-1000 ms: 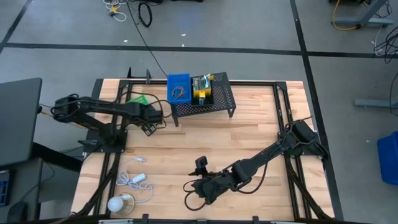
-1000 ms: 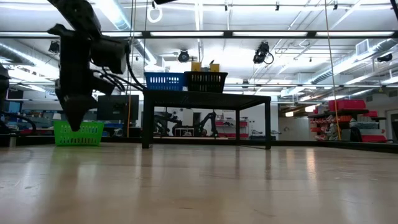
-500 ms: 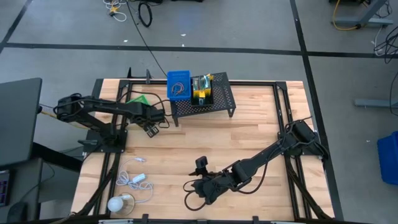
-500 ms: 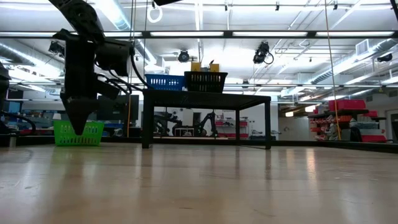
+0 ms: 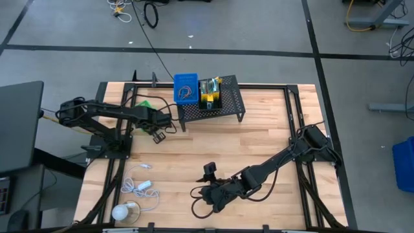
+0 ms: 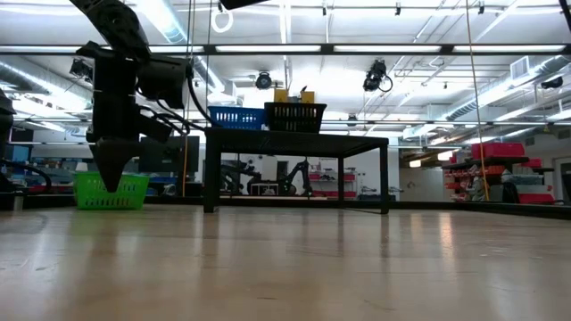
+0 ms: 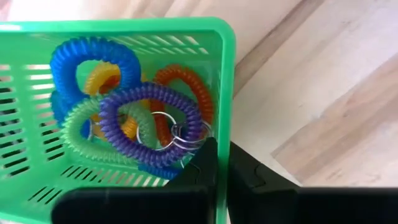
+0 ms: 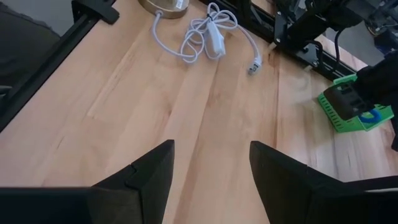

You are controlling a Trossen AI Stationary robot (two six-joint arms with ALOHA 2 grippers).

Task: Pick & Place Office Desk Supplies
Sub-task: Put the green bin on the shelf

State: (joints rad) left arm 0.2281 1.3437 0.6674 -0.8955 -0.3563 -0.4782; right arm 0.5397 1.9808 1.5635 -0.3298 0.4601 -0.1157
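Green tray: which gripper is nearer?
Left. The left gripper is shut on the green tray's rim; the right gripper waits across the table near its front edge.

White coiled cable with plug (image 5: 141, 186), white ball-like object (image 5: 121, 212), wooden table (image 5: 259, 142)

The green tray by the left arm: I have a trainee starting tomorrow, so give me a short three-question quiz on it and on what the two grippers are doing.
1. True or false: the left gripper is shut on the wall of the green plastic mesh tray.
2. Which coiled plastic loop lies uppermost in that tray? A. the purple loop B. a grey loop C. a black loop
3. Name the white thing lying on the wooden table ahead of the open right gripper.

Key: 1 true. 2 A. 3 the white coiled cable with plug.
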